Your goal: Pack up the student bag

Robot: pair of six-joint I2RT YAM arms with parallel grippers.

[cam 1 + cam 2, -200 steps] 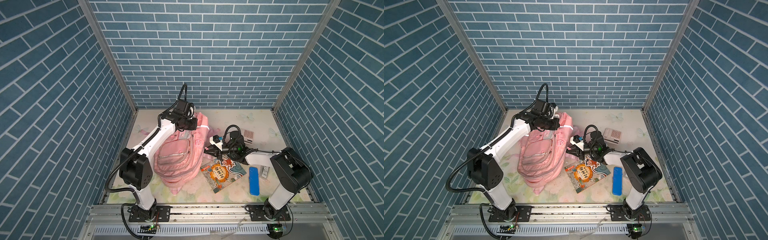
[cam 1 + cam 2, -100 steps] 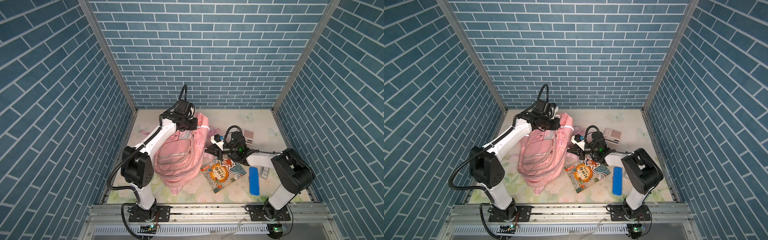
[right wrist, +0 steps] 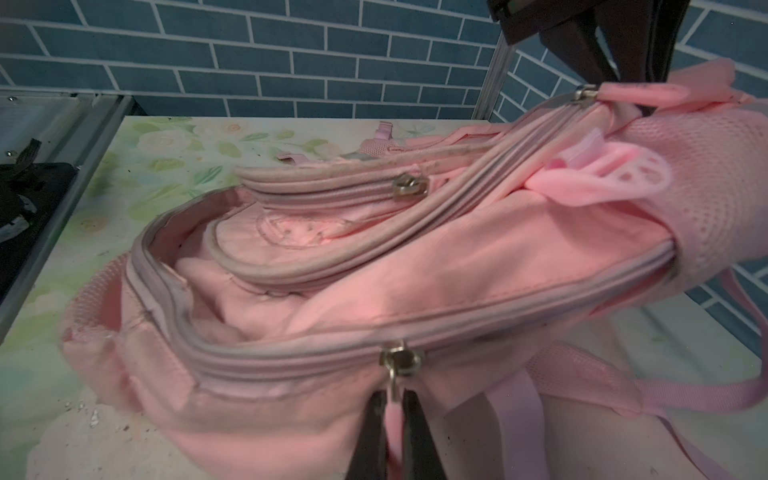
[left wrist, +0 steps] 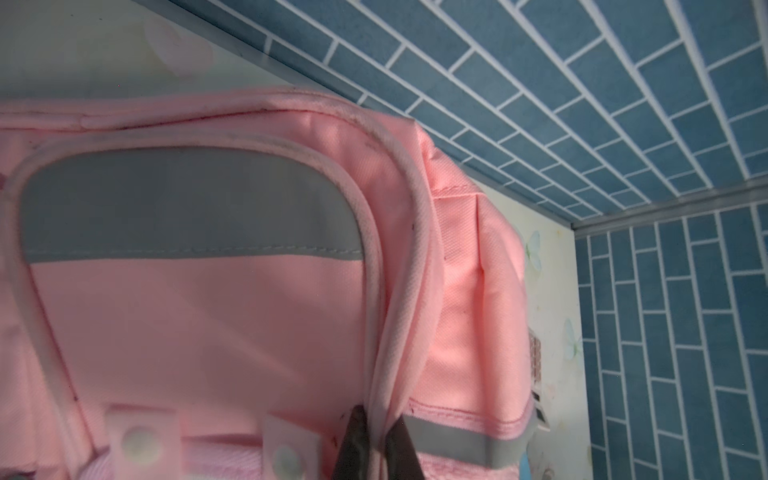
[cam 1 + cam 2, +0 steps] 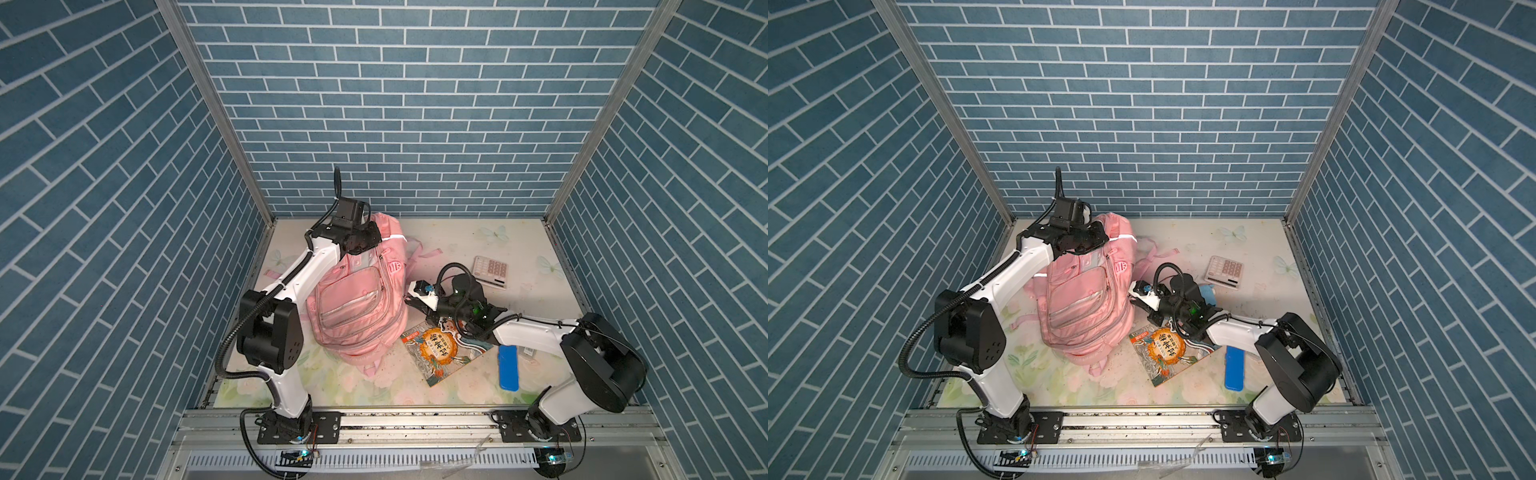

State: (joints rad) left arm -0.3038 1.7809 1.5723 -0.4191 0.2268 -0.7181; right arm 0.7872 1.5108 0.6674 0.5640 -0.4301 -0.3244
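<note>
Your student bag lies front-up on the table, left of centre in both top views, with its top end toward the back wall. Your left gripper is clamped narrow on a fold of pink piping along the bag's upper edge, just beside a grey reflective strip. In both top views, that gripper sits right at the top of the bag. From the right wrist view, you can see its dark fingers coming down onto the bag's top end, which sits higher than the rest of the bag. Your right gripper is pinched nearly closed on the pink pull tab that hangs from a metal zip slider on the bag's side. In both top views, it meets the bag's right flank. Past the slider, a compartment mouth gapes and shows crumpled pink fabric inside. To the right of the bag, on the table, you have a book with a bright orange cover, partly under your right arm, and a blue pencil case just beyond it. A calculator lies farther back, well apart from the bag.
</note>
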